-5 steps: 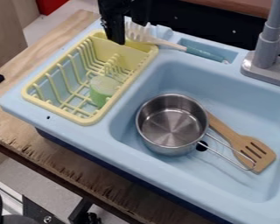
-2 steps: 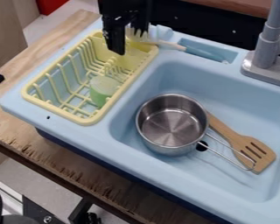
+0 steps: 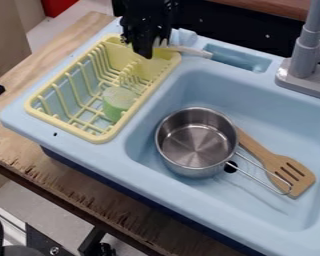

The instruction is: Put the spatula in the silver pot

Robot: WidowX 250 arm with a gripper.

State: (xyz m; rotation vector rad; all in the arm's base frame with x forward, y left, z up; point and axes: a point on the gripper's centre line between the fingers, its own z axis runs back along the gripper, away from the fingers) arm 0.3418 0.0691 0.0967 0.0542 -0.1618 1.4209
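Note:
The black gripper (image 3: 146,54) hangs over the back right corner of the yellow dish rack, beside a pale utensil (image 3: 191,51) whose head it mostly hides. The utensil's pale stem points right, towards the recess in the sink's back rim. In the sink basin stands the silver pot (image 3: 197,140), upright, with its wire handle pointing to the lower right. A wooden slotted spatula (image 3: 291,173) lies on the basin floor to the pot's right, its blade under the end of the wire handle and its stem running behind the pot. The gripper is well away from both.
The yellow rack (image 3: 100,136) sits left of the basin with a green cylindrical piece (image 3: 118,100) in it. A grey faucet (image 3: 305,62) rises at the back right. The blue sink (image 3: 142,172) rests on a wooden table (image 3: 69,187).
The gripper came lower at the rack's back end. It now covers more of the pale utensil's head, and the teal handle seen in the recess earlier now shows only faintly there.

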